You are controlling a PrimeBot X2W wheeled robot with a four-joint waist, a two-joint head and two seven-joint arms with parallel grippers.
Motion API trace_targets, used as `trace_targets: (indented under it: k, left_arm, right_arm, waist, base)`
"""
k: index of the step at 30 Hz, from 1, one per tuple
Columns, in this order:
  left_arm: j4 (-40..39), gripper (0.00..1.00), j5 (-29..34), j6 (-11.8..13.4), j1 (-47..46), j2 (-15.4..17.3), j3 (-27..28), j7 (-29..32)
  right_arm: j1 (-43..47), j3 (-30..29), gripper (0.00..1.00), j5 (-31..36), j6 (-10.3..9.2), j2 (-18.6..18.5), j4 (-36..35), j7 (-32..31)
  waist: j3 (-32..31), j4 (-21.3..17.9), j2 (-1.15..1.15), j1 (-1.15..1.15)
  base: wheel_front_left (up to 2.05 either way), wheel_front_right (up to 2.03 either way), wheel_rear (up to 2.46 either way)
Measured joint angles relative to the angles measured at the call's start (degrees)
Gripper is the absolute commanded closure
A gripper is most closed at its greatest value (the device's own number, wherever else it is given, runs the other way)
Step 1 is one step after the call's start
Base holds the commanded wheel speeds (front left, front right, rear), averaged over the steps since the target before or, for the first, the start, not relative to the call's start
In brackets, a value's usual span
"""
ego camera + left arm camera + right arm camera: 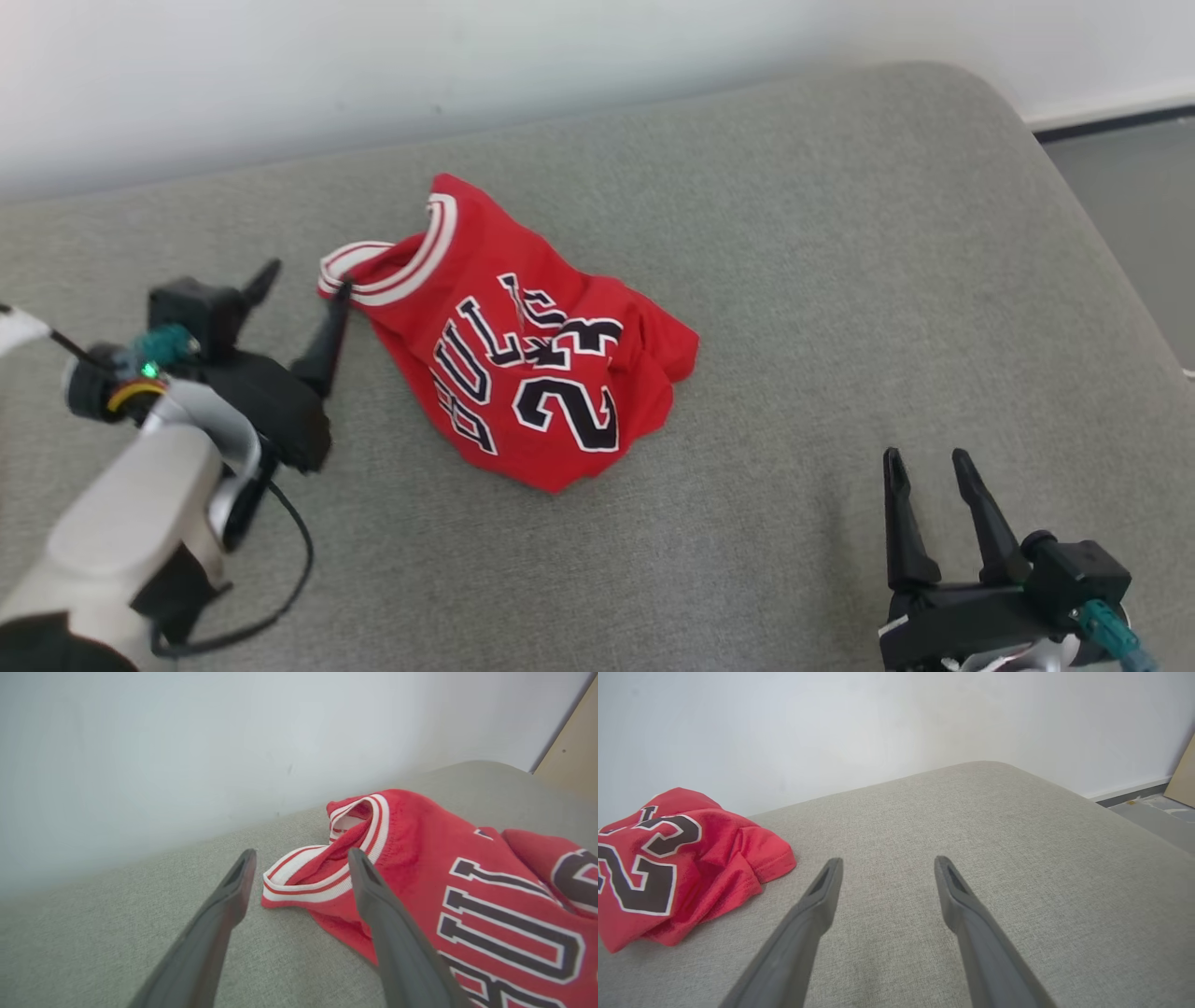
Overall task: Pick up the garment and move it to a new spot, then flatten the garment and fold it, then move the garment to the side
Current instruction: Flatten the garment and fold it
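While the grey upholstered cushion (pixel 840 280) spreads wide, the crumpled red basketball jersey (pixel 541 364) lies left of centre; left hand (pixel 307 278) released, one fingertip right at its striped trim (pixel 359 264); right hand (pixel 927 457) released too, well apart.

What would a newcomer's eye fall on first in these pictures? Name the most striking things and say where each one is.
A crumpled red jersey with black-and-white lettering lies near the middle of the grey cushion. The left gripper, open, sits by the striped trim at the jersey's left edge. The right gripper, also open, hovers at the lower right over bare cushion, apart from the jersey.
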State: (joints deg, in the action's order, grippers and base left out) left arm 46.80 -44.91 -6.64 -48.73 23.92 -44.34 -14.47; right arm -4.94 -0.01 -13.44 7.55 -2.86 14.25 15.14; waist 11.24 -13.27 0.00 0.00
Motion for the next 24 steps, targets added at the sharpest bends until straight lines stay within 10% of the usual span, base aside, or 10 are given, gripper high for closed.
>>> trace_targets:
  k: [21, 22, 23, 24]
  left_arm:
    - [14.4, 0.00, -3.6, -0.9, -10.4, 0.3, -5.1, 8.3]
    - [14.5, 0.16, -3.7, -0.9, -10.4, 0.1, -5.5, 8.7]
    - [14.6, 0.82, -4.3, -0.9, -10.4, 0.0, -5.5, 8.6]
    - [14.6, 1.00, -4.6, -0.9, -10.4, -0.1, -5.8, 8.4]
  right_arm:
    - [-3.6, 0.7, 0.00, -2.2, 0.00, 0.0, -0.7, 0.0]
    - [-3.6, 0.7, 0.00, -2.2, 0.00, 0.0, -0.7, 0.0]
    - [-3.6, 0.6, 0.00, -2.2, 0.00, 0.0, -0.7, 0.0]
    - [-3.6, 0.4, 0.00, -2.2, 0.00, 0.0, -0.7, 0.0]
  waist:
    - [9.1, -6.2, 0.01, 0.01]
    - [9.2, -6.3, 0.01, 0.01]
    - [9.2, -6.3, 0.01, 0.01]
    - [9.2, -6.2, 0.00, 0.01]
  base:
    - [0.00, 0.00, 0.00]
    - [0.00, 0.00, 0.00]
    - [0.00, 0.00, 0.00]
    - [0.00, 0.00, 0.00]
